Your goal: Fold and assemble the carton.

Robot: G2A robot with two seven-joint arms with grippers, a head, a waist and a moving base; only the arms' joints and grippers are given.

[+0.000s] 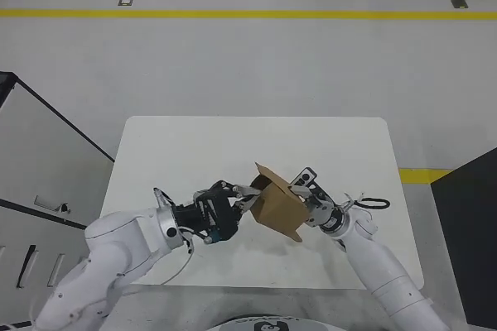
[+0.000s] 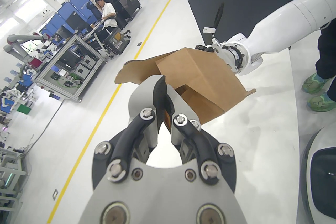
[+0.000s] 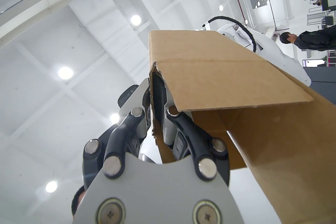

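Two pincers share one load. The left pincer (image 2: 164,96) is clamped on a thin wall edge at the left end of the half-formed brown cardboard carton (image 1: 279,208). The right pincer (image 3: 157,101) is pinched onto a panel edge at the carton's right end. The carton hangs tilted between them over the near middle of the white tabletop (image 1: 190,149), seemingly lifted off it, though I cannot be sure no corner touches.

What worries me is how little board each grip has. If the arms draw apart or twist against each other, I would expect the cardboard to tear at a crease or slide out of one pincer, so the box swings from the other. If they push together unevenly, the open tube could skew and collapse flat again, or buckle away from its score lines. One loose flap (image 1: 263,172) juts out on the far side. Left unguided, it could bend the wrong way or snag a pincer during the next fold.
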